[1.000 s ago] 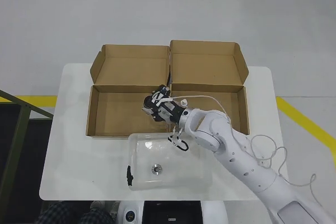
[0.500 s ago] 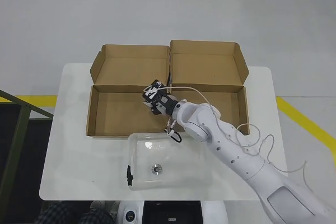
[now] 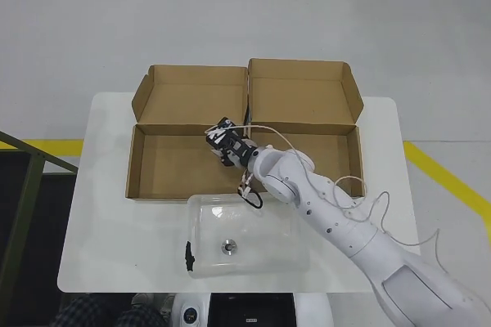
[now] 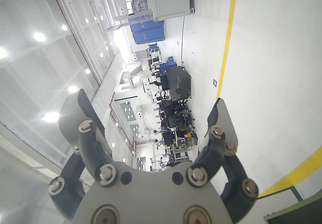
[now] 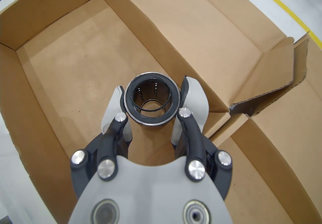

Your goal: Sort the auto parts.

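Over last second right gripper (image 3: pixel 222 140) drifts deeper over left cardboard box (image 3: pixel 168 167), toward its far side. Carry looks nearly done, release likely next. Fingers clenched on bearing (image 5: pixel 151 101) — metal sleeve with black rim, pinched by its sides between pads, seemingly hanging clear of box floor. Left gripper (image 4: pixel 149 99) spread wide, holding nothing. One more part waits in clear bin (image 3: pixel 282 245) by front edge of table (image 3: pixel 106 212).

Overhead and wrist views, shared box (image 3: pixel 168 167)
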Controlling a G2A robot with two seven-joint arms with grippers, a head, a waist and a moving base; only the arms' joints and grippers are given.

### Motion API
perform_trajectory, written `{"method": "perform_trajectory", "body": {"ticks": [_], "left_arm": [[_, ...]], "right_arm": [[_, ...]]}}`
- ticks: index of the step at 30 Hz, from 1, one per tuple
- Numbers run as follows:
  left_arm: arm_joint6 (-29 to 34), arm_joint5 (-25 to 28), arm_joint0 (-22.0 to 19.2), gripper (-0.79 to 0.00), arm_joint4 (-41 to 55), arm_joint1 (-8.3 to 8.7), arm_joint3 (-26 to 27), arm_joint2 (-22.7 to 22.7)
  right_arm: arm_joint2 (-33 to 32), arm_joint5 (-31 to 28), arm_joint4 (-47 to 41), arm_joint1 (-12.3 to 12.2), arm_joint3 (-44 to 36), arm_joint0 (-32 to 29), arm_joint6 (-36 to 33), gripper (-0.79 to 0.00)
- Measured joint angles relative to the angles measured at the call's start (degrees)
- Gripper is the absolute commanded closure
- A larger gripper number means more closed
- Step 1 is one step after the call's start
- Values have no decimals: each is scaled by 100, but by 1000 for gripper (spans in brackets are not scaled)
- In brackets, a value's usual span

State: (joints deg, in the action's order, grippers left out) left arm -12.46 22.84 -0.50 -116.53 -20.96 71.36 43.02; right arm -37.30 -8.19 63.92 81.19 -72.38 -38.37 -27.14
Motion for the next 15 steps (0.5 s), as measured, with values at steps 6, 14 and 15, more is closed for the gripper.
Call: {"method": "perform_trajectory", "body": {"ticks": [6,14,15], "left_arm": [[0,0,0,-785,0,0,0,0],[0,0,0,-785,0,0,0,0],[0,0,0,-785,0,0,0,0]], "right_arm": [[-42,-37,81,45,22,-48,-40,-366],[-172,-215,180,42,-139,-225,-149,-385],[-206,-228,186,36,-190,-250,-145,-391]]}}
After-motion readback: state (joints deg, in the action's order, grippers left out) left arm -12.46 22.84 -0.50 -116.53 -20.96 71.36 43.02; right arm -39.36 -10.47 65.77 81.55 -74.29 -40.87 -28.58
